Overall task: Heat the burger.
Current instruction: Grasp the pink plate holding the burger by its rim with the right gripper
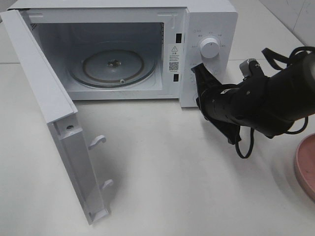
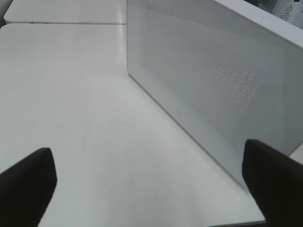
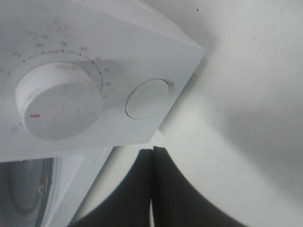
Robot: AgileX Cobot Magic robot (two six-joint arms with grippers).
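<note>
You are looking at a white microwave (image 1: 216, 19) sitting on the white table (image 1: 172, 172). Its door (image 1: 51, 113) is hanging wide open toward the left of the high view, with two white latch hooks (image 1: 98, 141) jutting from its inner face. The glass turntable (image 1: 113, 66) is lying in the cavity.

The burger is not showing in any view, so you cannot tell where it is. Only the rim of a pink plate (image 1: 306, 164) is peeking in at the right edge of the high view, and nothing on it is showing.

Your right gripper (image 1: 197, 70) is reaching in at the lower part of the control panel, below the white knob (image 1: 210, 47). In its wrist view the two black fingers are pressing flat against each other, holding nothing. They are hovering just off the panel's corner, near a round white button (image 3: 147, 98). That view is giving you the knob's scale: 2, 3, 4, 5, 6, 7 and 8 are reading along dotted ticks, and a short red line is marking the knob.

On the frame beside the cavity, a sticker (image 1: 174, 58) is showing a warning triangle and a QR code. Its print and the small writing above the knob are too fine to read.

Your left gripper (image 2: 147, 149) is hanging spread wide over the table, grasping nothing, near the door's dotted mesh face.
</note>
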